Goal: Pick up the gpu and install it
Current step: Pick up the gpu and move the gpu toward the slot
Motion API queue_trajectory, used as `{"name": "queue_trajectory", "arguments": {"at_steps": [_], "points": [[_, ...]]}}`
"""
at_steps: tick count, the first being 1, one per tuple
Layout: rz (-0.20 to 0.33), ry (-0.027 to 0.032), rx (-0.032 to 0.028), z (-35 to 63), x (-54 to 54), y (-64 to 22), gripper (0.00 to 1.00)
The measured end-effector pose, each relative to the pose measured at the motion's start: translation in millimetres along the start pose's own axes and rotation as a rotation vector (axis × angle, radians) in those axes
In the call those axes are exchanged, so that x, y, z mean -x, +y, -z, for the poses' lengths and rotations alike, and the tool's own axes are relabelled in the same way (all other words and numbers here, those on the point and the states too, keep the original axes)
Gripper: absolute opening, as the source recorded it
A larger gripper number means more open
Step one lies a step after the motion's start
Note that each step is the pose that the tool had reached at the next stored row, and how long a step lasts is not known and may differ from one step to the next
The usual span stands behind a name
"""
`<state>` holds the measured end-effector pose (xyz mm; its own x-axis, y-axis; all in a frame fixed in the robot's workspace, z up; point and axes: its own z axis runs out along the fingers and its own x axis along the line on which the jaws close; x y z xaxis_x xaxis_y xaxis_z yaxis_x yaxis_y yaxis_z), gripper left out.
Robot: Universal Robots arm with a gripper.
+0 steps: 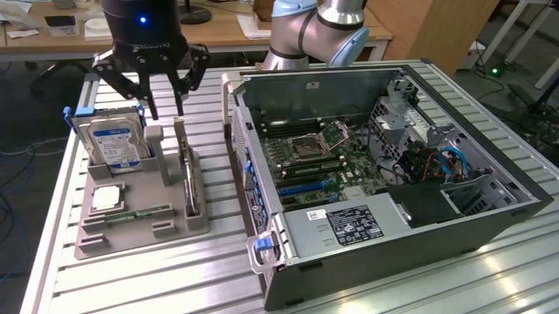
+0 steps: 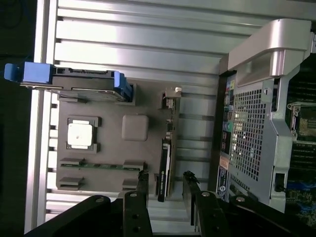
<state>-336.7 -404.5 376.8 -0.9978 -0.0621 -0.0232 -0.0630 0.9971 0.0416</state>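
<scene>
gripper point(image 1: 166, 110): spread apart, empty | gpu point(image 1: 187, 183): on edge in gray holder point(image 1: 131, 226), 5 o'clock from gripper, exterior view | long axis: 12-to-6, lined up under the gap

gpu point(image 1: 188, 186) | thin dark card | upright on edge | in gray holder point(image 1: 162, 190) slot

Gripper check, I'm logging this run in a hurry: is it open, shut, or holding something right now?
Gripper: open, holding nothing, fingers spread above the gpu, which stands on edge in its holder.
</scene>
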Motion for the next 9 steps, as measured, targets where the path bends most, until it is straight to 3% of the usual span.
{"name": "queue_trajectory", "arguments": {"at_steps": [9], "points": [[0.024, 0.0006, 0.0007, -4.8, -0.5, -5.7, 0.42]]}}
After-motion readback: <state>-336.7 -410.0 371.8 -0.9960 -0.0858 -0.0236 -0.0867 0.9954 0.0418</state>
